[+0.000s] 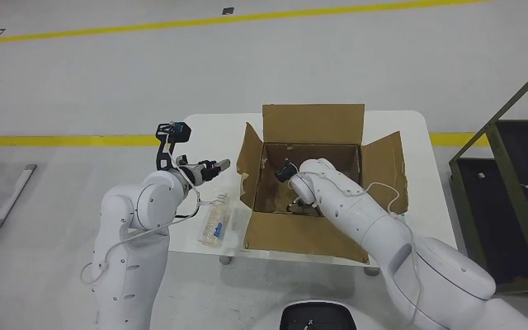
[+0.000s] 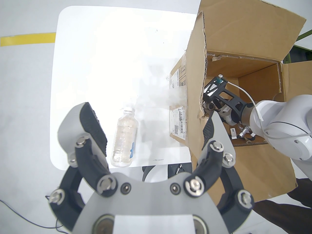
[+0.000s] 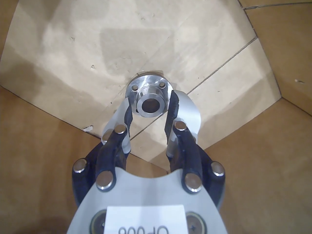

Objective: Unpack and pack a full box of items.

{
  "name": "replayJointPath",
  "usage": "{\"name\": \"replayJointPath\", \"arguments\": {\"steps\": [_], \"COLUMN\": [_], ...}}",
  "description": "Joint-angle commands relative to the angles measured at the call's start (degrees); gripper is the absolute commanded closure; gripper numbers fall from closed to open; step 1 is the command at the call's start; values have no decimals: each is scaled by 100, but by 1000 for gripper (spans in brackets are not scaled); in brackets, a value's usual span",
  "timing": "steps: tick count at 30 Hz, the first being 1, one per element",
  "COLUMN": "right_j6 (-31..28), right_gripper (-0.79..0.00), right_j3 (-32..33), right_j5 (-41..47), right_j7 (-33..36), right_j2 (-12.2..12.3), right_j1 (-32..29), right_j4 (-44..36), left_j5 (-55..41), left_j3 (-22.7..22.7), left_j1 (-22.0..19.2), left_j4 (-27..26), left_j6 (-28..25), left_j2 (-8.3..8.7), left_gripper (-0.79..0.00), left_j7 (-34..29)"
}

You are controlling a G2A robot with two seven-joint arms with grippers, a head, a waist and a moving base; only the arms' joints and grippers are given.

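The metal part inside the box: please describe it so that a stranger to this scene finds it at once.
On the white table stands an open cardboard box. On its floor, between the fingers of the right gripper, lies a shiny round metal flange with a hollow hub. Its only neighbour, a clear bottle, lies outside the box.

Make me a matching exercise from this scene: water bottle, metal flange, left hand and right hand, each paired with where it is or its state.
1. water bottle
2. metal flange
3. left hand
4. right hand

A. open, above the table
B. lying on the table beside the box
C. resting on the box floor
D. down inside the box, straddling the flange

Pairs: 1-B, 2-C, 3-A, 4-D
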Motion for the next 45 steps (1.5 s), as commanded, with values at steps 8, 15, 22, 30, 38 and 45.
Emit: {"name": "replayJointPath", "arguments": {"steps": [8,15,22,30,38,45], "right_j6": [53,38,4,-83,-463,-1432], "right_gripper": [-336,-320,-194,0,0,0], "right_j3": [28,26,48,164,478,1098], "right_j5": [-18,-48,-37,95,436,1055], "right_j7": [-230,-318,-372,-501,-746,-1020], "right_j2": [-93,-166,-230,-259,-134,244], "right_j1": [48,47,66,152,325,473], "right_j4": [185,371,535,657,620,355], "left_j5": [0,0,0,0,0,0], "left_j3": [0,0,0,0,0,0], "left_j1": [0,0,0,0,0,0], "left_j4": [0,0,0,0,0,0], "left_j6": [0,0,0,0,0,0], "left_j2": [0,0,0,0,0,0], "left_gripper": [-785,-785,-785,-785,-785,-785], "left_j7": [0,0,0,0,0,0]}}
